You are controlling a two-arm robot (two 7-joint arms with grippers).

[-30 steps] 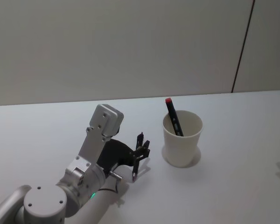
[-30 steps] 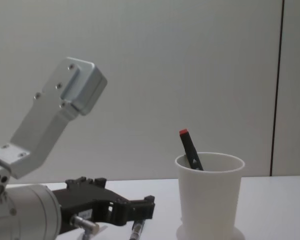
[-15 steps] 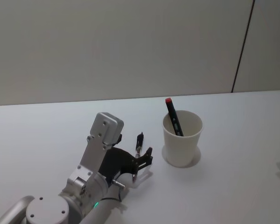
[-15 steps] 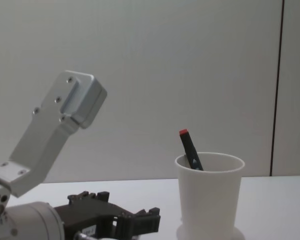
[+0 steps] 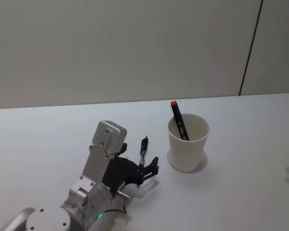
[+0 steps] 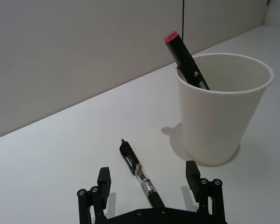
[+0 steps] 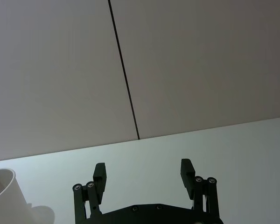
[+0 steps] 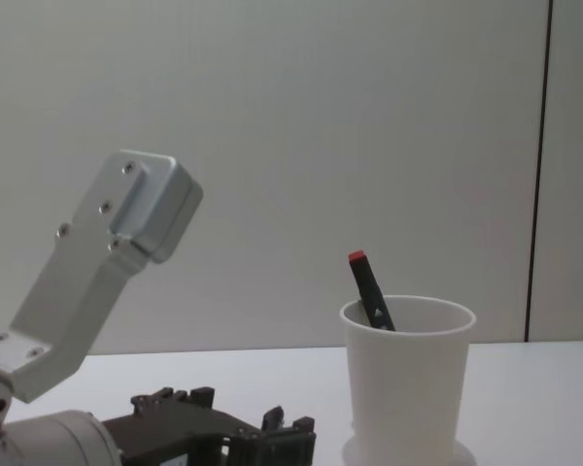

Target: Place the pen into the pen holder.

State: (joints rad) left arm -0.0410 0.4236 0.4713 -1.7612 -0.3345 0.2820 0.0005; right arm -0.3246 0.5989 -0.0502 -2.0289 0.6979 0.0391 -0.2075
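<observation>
Down on the table (image 5: 241, 144), the left gripper (image 6: 148, 173) spreads wide around the pen (image 6: 130, 161), which lies flat and ungripped near the pen holder (image 5: 188, 144), where a red-capped marker (image 5: 179, 120) leans. Farther right, the right gripper (image 7: 143, 169) gapes empty.

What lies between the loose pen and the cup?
Bare table reaches the cup, per the left wrist view; the left gripper's open fingers straddle the pen.

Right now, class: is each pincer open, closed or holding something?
Left pincer: open, straddling the pen on the table, not gripping it.
Right pincer: open, holding nothing.
</observation>
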